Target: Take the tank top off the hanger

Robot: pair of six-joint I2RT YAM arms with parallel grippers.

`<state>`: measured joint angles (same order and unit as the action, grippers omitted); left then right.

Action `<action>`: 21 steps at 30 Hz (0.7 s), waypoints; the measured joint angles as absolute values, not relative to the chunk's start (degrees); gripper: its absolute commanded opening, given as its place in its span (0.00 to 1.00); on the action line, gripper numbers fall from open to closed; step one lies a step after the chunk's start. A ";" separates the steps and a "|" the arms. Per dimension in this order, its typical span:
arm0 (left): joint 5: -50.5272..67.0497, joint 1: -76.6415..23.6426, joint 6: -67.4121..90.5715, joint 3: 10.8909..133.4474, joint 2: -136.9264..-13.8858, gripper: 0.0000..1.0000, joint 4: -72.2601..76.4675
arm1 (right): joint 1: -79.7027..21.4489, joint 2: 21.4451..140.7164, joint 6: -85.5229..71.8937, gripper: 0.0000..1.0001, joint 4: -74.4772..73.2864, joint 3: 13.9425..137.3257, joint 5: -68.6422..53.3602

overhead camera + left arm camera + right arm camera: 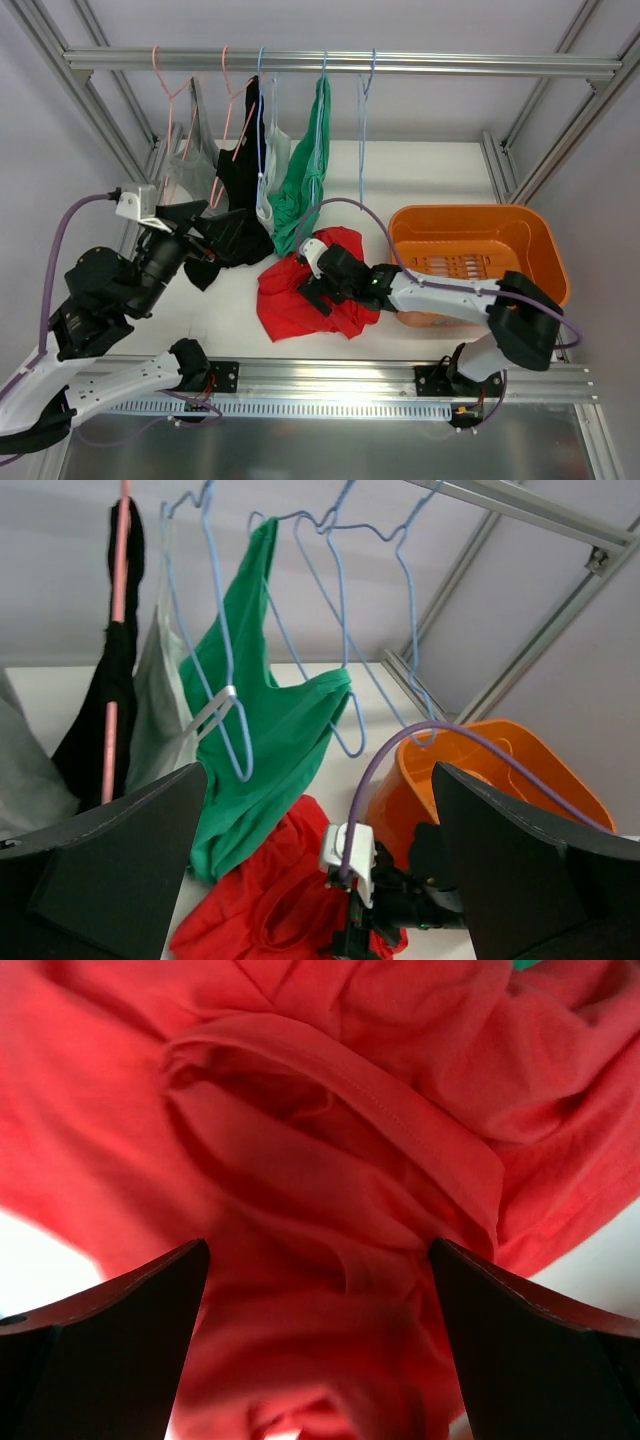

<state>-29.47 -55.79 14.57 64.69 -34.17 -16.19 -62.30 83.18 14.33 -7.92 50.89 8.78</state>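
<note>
The red tank top (290, 300) lies off any hanger, crumpled on the white desk (430, 180) between the two arms and just left of the orange plastic basket (540, 240). It is soft, matte knit cloth bunched into deep folds. In the right wrist view a stitched hem band runs slantwise from upper left to lower right. The heap is somewhat longer from the near edge toward the back than across; which end holds the straps cannot be told.

The right gripper (320, 1250) hovers low over it, fingers spread wide with only cloth showing between them. The left gripper (320, 770) is also spread and holds nothing, sitting beside the lower part of a black tank top (245, 190).

Behind, thin wire hangers hang from a metal rail (450, 65). They carry the black top, a grey garment (195, 165) and a green tank top (305, 180) that droops lengthwise. One blue hanger (363, 130) is bare.
</note>
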 measured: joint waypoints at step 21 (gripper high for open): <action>-30.28 -55.79 15.86 64.90 -28.21 0.99 -39.62 | -61.30 102.83 7.84 0.47 18.61 50.22 3.57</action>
<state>-30.28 -55.79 15.86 64.90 -28.21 -39.62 -61.30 102.83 7.84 18.61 50.22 3.57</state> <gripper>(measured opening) 0.986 0.613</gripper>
